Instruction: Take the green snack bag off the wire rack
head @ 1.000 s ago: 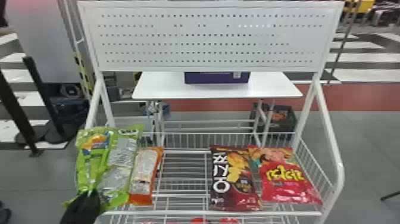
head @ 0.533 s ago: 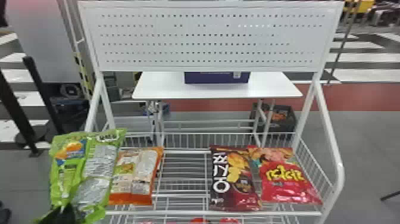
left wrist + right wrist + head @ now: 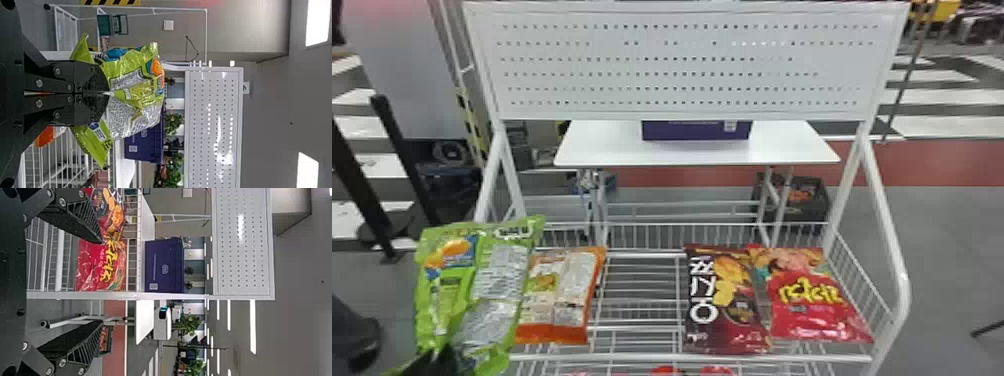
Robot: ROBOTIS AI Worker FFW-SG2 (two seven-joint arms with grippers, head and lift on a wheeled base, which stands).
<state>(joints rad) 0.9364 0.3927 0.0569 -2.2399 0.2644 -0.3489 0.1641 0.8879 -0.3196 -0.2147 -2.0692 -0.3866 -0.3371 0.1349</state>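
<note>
- Head view: the green snack bag (image 3: 482, 280) rises straight up and a little away from the left pincer (image 3: 434, 362), which meets it at its lower end. Its long axis runs near upright, leaning only slightly.
- Head view: the bag is to the near left of the wire rack (image 3: 642, 358) and looks clear of its bars. The orange snack bag (image 3: 557, 295) lies just beyond and to the right of that pincer, partly covered from this angle; the brown chip bag (image 3: 724, 300) and red snack bag (image 3: 814, 300) lie well to its right.
- Left wrist view: the left pincer is closed to a narrow line with the green foil pinched in its tips. The bag spreads above the tips, its loose lower corners flaring out on either side.
- Left wrist view: the orange bag is low on that pincer's right, so the coming move probably calls for drawing back and leftward; swinging right could brush it with a flapping corner.
- Right wrist view: the right pincer (image 3: 102, 282) is spread wide, holding nothing, the red bag ahead and toward its left. It is much the farther arm from the green bag, so the left should finish alone.
</note>
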